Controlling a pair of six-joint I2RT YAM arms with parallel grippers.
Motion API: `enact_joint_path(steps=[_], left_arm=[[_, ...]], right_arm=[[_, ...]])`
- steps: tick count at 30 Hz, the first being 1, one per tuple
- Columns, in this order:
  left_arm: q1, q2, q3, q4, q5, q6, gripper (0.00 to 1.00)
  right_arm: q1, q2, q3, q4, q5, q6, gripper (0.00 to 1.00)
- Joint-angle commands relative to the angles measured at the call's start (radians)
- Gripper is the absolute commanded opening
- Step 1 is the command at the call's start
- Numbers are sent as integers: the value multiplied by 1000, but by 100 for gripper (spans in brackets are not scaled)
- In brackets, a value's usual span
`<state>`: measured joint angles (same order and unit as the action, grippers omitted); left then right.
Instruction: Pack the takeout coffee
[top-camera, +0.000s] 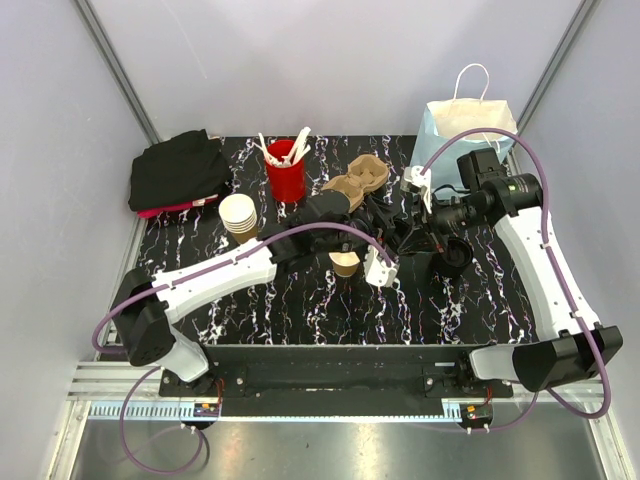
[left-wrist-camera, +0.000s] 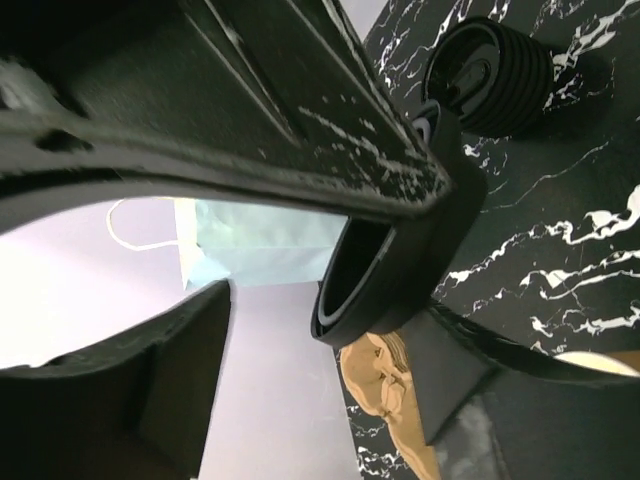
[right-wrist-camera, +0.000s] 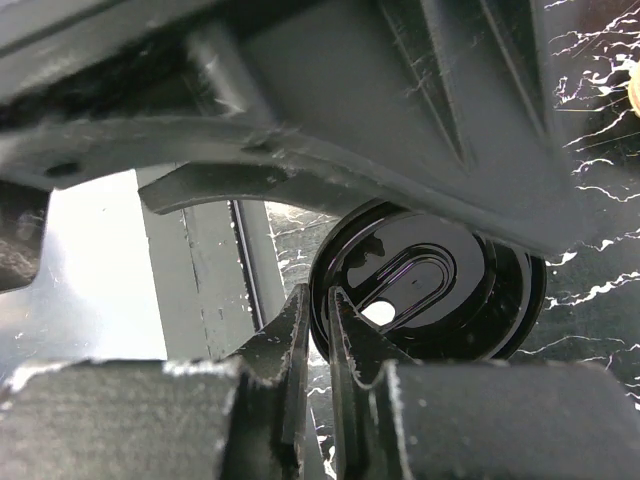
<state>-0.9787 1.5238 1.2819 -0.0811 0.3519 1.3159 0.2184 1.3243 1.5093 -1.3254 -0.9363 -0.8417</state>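
Right wrist view: right gripper (right-wrist-camera: 318, 330) pinches only the lid (right-wrist-camera: 430, 290) by its rim, left gripper (left-wrist-camera: 290, 260) seems open, so the lid may slip.

The black marbled bench (top-camera: 300, 310) is carrying dark folded cloth (top-camera: 178, 170) at its far left corner, a red cup (top-camera: 285, 182) and pulp carrier (top-camera: 357, 180) by the far edge, and a bag (top-camera: 465, 125) at the far right corner, with a tan cup (top-camera: 345, 265) sitting mid-bench.
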Motion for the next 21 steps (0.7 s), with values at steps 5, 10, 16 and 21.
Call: enact_joint_path(steps=[5,10,16,21], left_arm=[[-21,-5,-10,14,39,72,51],[-23,-8,-4,-29,47,68,47],[-28,-8,0,-62,36,65,32],[-29,-13,0,-75,10,42,13]], right_arm=[[13,13,32,6,-27,-16,15],[13,24,38,11,-18,-16,15],[15,23,54,18,-9,-13,15],[13,7,74,34,14,-2,18]])
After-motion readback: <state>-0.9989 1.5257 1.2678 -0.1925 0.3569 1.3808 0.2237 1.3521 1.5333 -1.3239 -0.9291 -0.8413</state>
